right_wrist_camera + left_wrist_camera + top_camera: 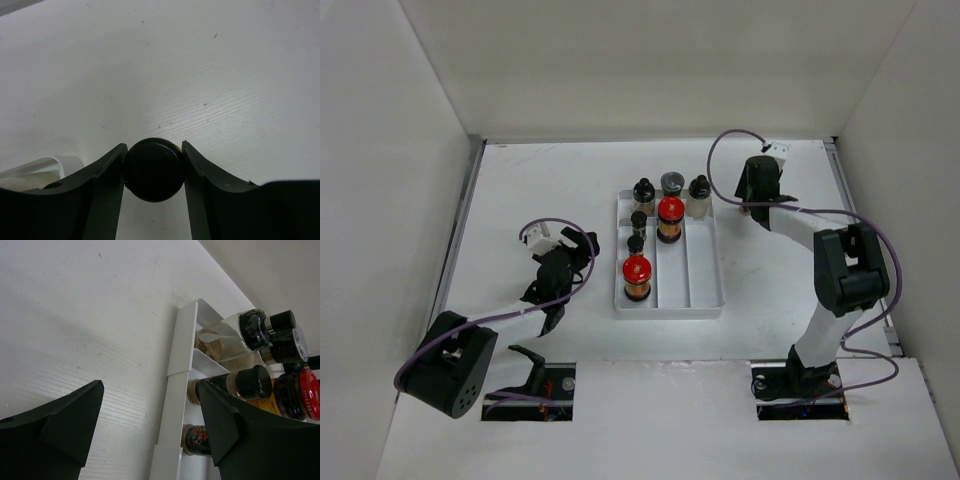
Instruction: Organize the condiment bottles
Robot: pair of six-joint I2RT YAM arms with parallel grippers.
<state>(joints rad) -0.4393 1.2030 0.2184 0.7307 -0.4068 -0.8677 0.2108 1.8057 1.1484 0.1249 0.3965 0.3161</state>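
Note:
The white tray (pixel 705 285) holds several condiment bottles. At its far end stand a black-capped shaker (pixel 642 193), a grey-lidded jar (pixel 671 183) and another black-capped shaker (pixel 699 194). A red-capped jar (pixel 669 216) stands right of two slim vials (pixel 638 232), and a second red-capped jar (pixel 637 276) is nearer. My right gripper (pixel 752 206) is right of the tray. In the right wrist view it (pixel 154 145) is shut on a black-capped bottle (pixel 152 172) seen from above. My left gripper (pixel 578 258) is open and empty left of the tray (pixel 175 365), turned on its side (pixel 150 390).
White walls enclose the table on three sides. The tray's middle and right compartments are bare in their near half. The left arm's cable loops above its wrist (pixel 555 228). The right arm's cable arcs over the table's back right (pixel 730 140).

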